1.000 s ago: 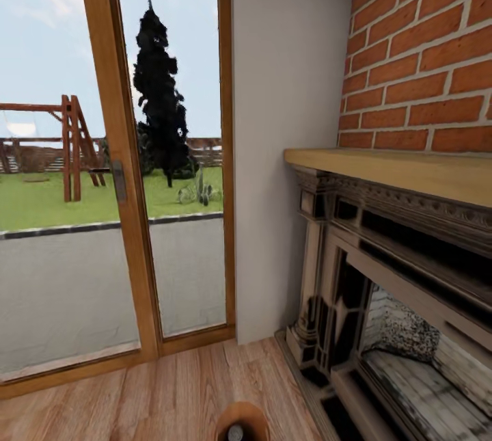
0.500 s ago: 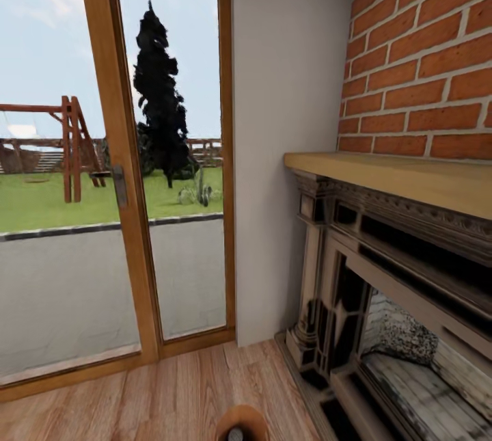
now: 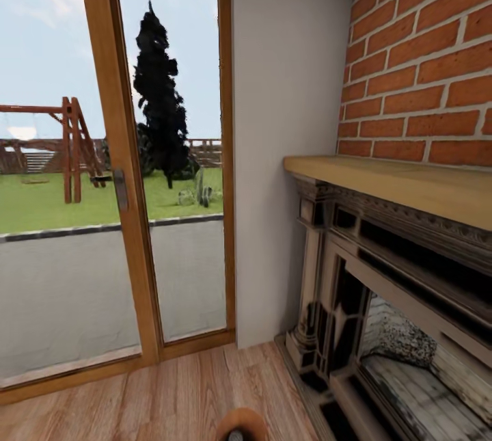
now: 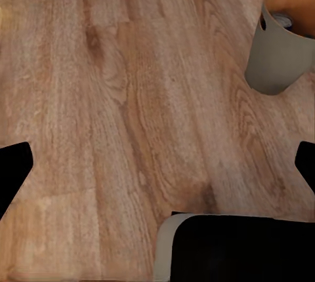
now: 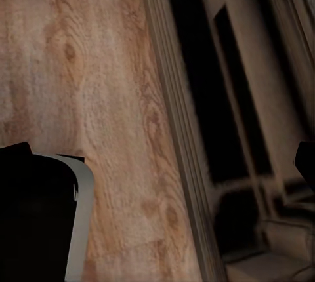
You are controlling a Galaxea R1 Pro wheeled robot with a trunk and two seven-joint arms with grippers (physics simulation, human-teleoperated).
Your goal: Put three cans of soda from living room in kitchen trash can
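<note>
The head camera faced a corner of the living room. The red-brick wall (image 3: 424, 65) occupied the upper right, with a plain pale wall section (image 3: 290, 119) beside it. The wood-framed glass doors (image 3: 119, 174) filled the left half; through the panes a lawn, a wooden swing frame (image 3: 72, 147) and a dark conifer (image 3: 160, 99) were visible outside. Below the brick stood the ornate dark fireplace (image 3: 389, 304), topped by a light wooden mantel shelf (image 3: 410, 184), its base resting on the wood floor (image 3: 171, 393).

At the bottom edge of the head view, the coppery-brown interior and rim of the tash can (image 3: 240, 424) were seen, with a small dark round item inside that could not be identified. In the left wrist view the same bin (image 4: 279, 56) stood upright on the floorboards (image 4: 131, 118), showing its pale grey outside, a handle slot near the rim and an orange-brown interior; a silvery-topped object lay within, too small to name with certainty.

The left gripper (image 4: 161, 170) had its dark fingertips at opposite edges of its view, spread wide and grasping nothing. The right gripper (image 5: 161, 164) was likewise spread and unloaded, over the floor alongside the fireplace base (image 5: 216, 118).
</note>
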